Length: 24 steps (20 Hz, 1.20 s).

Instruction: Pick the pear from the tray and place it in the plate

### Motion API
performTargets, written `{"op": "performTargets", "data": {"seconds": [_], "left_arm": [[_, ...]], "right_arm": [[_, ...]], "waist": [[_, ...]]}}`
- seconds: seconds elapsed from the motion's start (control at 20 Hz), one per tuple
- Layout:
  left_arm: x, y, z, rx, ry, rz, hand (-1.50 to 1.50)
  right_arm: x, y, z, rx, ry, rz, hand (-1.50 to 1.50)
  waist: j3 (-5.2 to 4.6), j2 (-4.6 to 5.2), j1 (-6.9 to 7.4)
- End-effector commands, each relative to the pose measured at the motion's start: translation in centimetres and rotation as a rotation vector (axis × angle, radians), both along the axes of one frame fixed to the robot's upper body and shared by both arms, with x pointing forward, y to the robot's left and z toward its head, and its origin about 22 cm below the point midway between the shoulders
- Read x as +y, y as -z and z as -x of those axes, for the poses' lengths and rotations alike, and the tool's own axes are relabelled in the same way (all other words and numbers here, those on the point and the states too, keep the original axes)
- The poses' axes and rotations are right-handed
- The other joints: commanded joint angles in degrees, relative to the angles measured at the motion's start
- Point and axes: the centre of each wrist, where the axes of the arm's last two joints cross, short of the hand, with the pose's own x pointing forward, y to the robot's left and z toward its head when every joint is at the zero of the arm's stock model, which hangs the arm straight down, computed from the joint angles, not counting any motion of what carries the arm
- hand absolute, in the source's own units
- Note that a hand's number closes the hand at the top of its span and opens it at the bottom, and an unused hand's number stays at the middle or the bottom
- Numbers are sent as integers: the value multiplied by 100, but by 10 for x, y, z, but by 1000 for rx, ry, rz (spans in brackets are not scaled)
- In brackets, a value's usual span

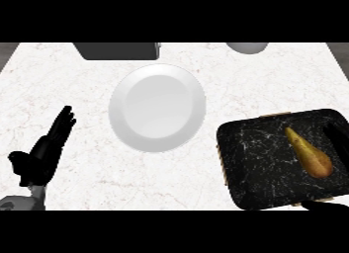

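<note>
A: Where's the pear rn?

B: The long yellow-brown tapered pear (308, 152) lies flat in the black marbled square tray (264, 163), right half of it, thin end pointing up-left twd the tray's far side, fat end twd the near right corner. Skin goes from yellow at the tip to browner at the wide end.

A: Right hand on it?

B: Black right hand (346, 148) is over the tray's right edge, fingers stretched along just beside the pear, right of it. A dark bit, prob. the thumb, shows below the tray's near edge. Dark on dark tho, so can't tell if it's touching the fruit, nor whether the fingers are apart or closed.

A: And the plate?

B: White oval-looking round plate (157, 106) sits mid white marbled worktop (74, 74), left of the tray & apart from it.

A: Left hand?

B: Black left hand (44, 153) at the lower left, fingers straight & pointing up, resting, holding nothing.

A: Other stuff?

B: Dark grey boxy thing (117, 50) & a pale grey round object (247, 47) at the far edge, both cut off.
</note>
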Motion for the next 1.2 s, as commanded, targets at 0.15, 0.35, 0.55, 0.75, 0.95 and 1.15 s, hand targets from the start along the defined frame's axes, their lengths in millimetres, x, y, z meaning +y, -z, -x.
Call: {"op": "performTargets", "data": {"seconds": [0.15,0.35,0.55,0.75,0.95,1.15], "left_arm": [[7,10,0,3,14,8,0],[7,-2,-4,-16,3,-3,0],[-8,3,-2,-2,-1,-14,0],[-8,9,8,-5,9,8,0],[-12,4,-7,8,8,-5,0],[-6,14,-10,-10,5,7,0]], "right_arm": [[13,-6,-10,160,90,69,-150],[2,-23,-17,181,126,101,-150],[-8,1,-29,276,156,185,-150],[5,-3,-44,305,128,167,-150],[7,31,-67,298,134,164,-150],[4,32,-64,314,169,220,-150]], "waist": [[8,4,21],[10,-2,7],[12,3,28],[11,-1,29],[13,8,46],[11,3,17]]}}
